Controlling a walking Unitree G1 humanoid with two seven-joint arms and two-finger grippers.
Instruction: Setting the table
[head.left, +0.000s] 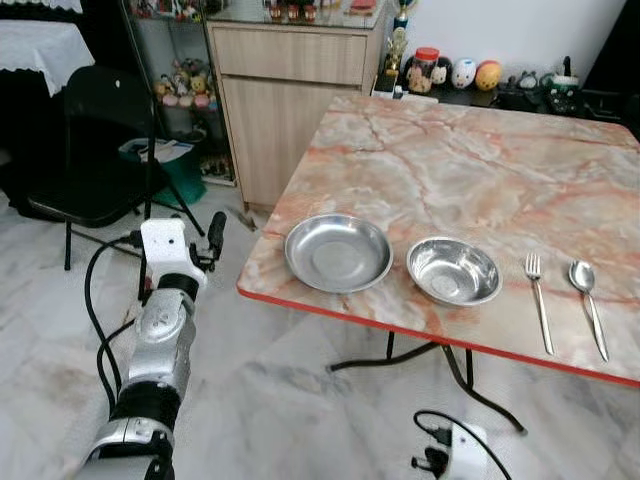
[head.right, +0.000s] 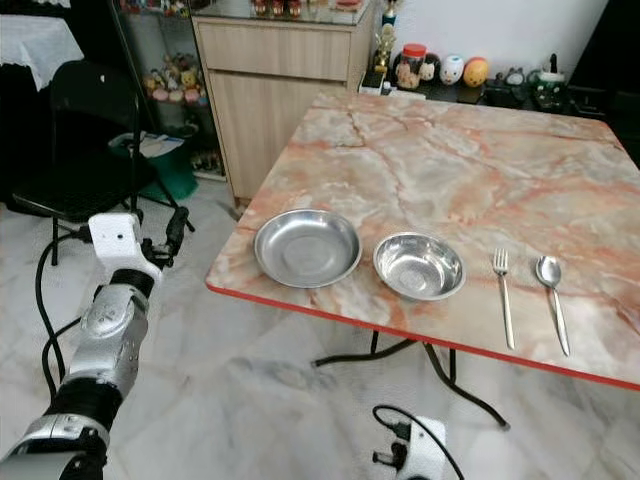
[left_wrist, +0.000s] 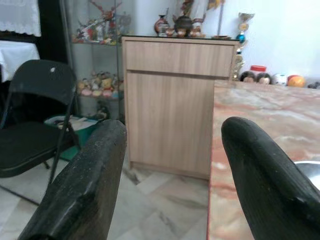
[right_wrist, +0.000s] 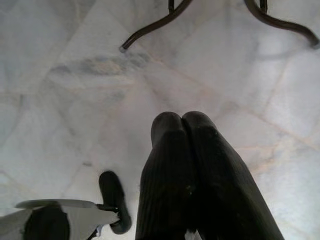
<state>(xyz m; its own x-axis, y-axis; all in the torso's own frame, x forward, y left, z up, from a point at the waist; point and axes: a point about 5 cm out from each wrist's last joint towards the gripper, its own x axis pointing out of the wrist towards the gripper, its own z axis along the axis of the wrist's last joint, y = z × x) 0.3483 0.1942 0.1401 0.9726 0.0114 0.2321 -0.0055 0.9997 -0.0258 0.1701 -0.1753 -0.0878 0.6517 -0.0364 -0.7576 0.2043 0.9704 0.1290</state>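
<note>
On the bench (head.left: 480, 170), near its front red edge, a plate (head.left: 338, 252) lies leftmost. Right of the plate come a bowl (head.left: 454, 270), a fork (head.left: 539, 300), then a spoon (head.left: 587, 305), both handles pointing toward the front edge. The left gripper (head.left: 212, 240) hovers left of the plate, jaws released. The right gripper (right_wrist: 182, 125) hangs below the bench over the floor (right_wrist: 75, 75), jaws clenched on nothing.

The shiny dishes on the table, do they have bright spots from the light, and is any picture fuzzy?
Left eye view: the plate and bowl gleam softly, no harsh glare, picture fairly sharp. Left wrist view: the left hand fingers loom close and soft. Right wrist view: the right hand is dark over pale floor.
</note>
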